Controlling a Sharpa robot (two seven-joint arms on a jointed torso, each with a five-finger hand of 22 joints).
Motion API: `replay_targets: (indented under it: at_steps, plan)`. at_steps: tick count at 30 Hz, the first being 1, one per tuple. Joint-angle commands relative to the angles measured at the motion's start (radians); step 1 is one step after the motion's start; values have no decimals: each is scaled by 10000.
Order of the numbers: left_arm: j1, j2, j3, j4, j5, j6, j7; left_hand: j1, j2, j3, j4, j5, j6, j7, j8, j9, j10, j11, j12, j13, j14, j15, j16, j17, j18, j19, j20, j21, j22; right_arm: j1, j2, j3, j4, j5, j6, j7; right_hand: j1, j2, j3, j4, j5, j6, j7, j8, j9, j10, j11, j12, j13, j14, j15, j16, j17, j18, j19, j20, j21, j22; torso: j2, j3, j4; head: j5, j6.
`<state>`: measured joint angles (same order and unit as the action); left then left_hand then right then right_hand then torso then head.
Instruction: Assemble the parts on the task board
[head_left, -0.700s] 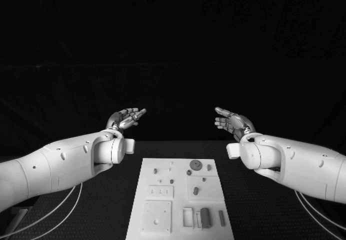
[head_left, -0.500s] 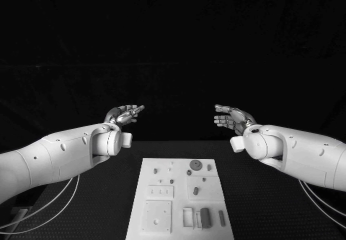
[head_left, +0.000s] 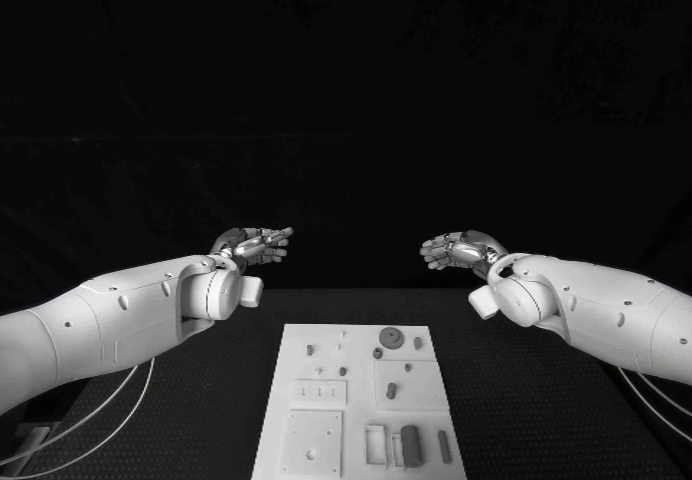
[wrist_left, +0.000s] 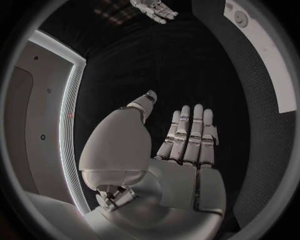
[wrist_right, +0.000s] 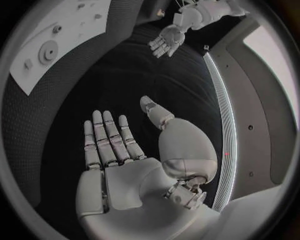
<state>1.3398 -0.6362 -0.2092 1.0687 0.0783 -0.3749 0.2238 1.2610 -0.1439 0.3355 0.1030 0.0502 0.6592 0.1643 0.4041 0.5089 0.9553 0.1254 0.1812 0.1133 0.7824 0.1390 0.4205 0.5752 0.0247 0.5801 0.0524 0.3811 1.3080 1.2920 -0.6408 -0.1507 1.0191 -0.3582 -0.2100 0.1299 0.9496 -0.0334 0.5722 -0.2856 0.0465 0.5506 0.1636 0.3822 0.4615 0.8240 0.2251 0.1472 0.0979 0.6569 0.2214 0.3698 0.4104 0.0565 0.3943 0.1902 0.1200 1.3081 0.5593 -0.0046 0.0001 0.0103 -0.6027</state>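
Observation:
The white task board (head_left: 428, 398) lies lengthwise in the middle of the black table. On it sit several small grey parts: a round disc (head_left: 391, 336) near the far end, and a long block (head_left: 411, 444) and a thin bar (head_left: 444, 447) at the near end. My left hand (head_left: 254, 244) and right hand (head_left: 457, 250) hover in the air beyond the board's far end, facing each other, well apart. The left wrist view shows the left hand (wrist_left: 184, 142) flat, its fingers straight, holding nothing. My right hand (wrist_right: 115, 147) is likewise spread and empty.
Black table surface lies on both sides of the board (wrist_right: 56, 37) and the backdrop is dark. Cables (head_left: 87, 420) hang below the left forearm. The right hand (wrist_left: 155, 9) shows far off in the left wrist view, the left hand (wrist_right: 167, 41) in the right wrist view.
My right hand has sunk slightly and both hands have turned, their fingers now pointing more toward each other. The right forearm has dropped a little. Nothing on the board has moved.

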Motion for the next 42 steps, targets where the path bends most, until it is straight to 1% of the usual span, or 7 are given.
replay_targets:
  at_steps: [1, 3, 8, 15, 20, 30, 42]
  plan:
    - [20, -79, 9, 106, -633, 630, 34, 298, 216, -166, -314, 63, 831, -16, 168, -50, 1017, -90, 403, 149, 942, -217, 429, 131, 215, 611, -233, 322, 228, -50, 114, 10, -124, -3096, 127, 94, 988, -346, 727, -33, 44, 1356, 386, 362, -17, 1536, -437, 437, 180, 1501, -397, 583, 209, 599, 1319, -95, 315, 10, 51, 10, 8, 12, -7]
    - [21, -170, 9, 251, -755, 652, 115, 422, 352, -254, -510, 128, 1425, -27, 242, -90, 1764, -199, 678, 282, 1306, -325, 649, 209, 163, 710, -324, 409, 215, -69, 124, 11, -111, -3853, 90, 74, 1037, -391, 971, -36, 85, 1735, 315, 372, -89, 1912, -564, 457, 208, 1907, -585, 668, 265, 778, 1739, -87, 358, -99, 64, 15, 17, 14, -44]
    - [25, -725, 11, 1190, -916, 761, 204, 469, 551, -345, -867, 245, 1858, -118, -46, -319, 2130, -294, 527, 256, 1587, -484, 821, 224, 65, 963, -539, 538, 184, -100, 78, 12, 164, -6167, 197, -61, 1080, -498, 1281, -51, 236, 2700, 80, 468, -157, 2841, -911, 500, 275, 3203, -1167, 1063, 566, 1305, 3039, -117, 698, -257, 197, 33, 64, -59, 5]
    - [28, -1387, 19, 2484, -1213, 799, 235, 361, 512, -382, -998, 284, 1946, -81, -218, -420, 2203, -274, 390, 220, 1703, -509, 851, 199, 25, 1079, -621, 578, 165, -142, -38, 12, 702, -8805, 343, -297, 1227, -698, 1247, -67, 440, 3263, -59, 360, -247, 3514, -1120, 334, 271, 4201, -1613, 1302, 1007, 1811, 4283, -121, 1150, -303, 454, 44, 187, -192, 126]
    - [27, -1602, 23, 2981, -1475, 811, 319, 194, 414, -422, -1030, 281, 1851, -6, -397, -504, 2168, -227, 250, 176, 1737, -491, 841, 168, 18, 1118, -631, 584, 155, -313, -17, 14, 988, -10011, -309, -248, 1435, -849, 1204, -69, 459, 3451, -119, 250, -291, 3815, -1201, 197, 267, 4703, -1842, 1424, 1383, 2032, 4857, -138, 1404, -195, 647, 59, 281, -271, 189]
    - [24, -1696, 22, 3322, -1467, 823, 281, 61, 378, -433, -1029, 283, 1860, 7, -471, -537, 2156, -224, 157, 149, 1732, -483, 815, 139, 29, 1135, -626, 585, 152, -538, 169, 15, 1265, -12038, -308, -419, 1592, -1089, 1047, -69, 406, 3713, -166, -1, -362, 4384, -1350, -129, 303, 5784, -2292, 1685, 2375, 2053, 5975, -565, 2139, 212, 1130, 20, 474, -458, 19]
    - [22, -1764, 23, 3644, -1399, 858, 270, -30, 371, -435, -1031, 283, 1856, 19, -528, -562, 2151, -214, 91, 131, 1720, -474, 794, 116, 37, 1135, -618, 582, 151, -718, 329, 16, 1233, -13198, -290, -639, 1562, -1180, 988, -63, 424, 3798, -184, -120, -386, 4438, -1354, -370, 291, 5947, -2350, 1805, 2831, 2053, 6282, -719, 2448, 234, 1476, -33, 562, -487, -122]
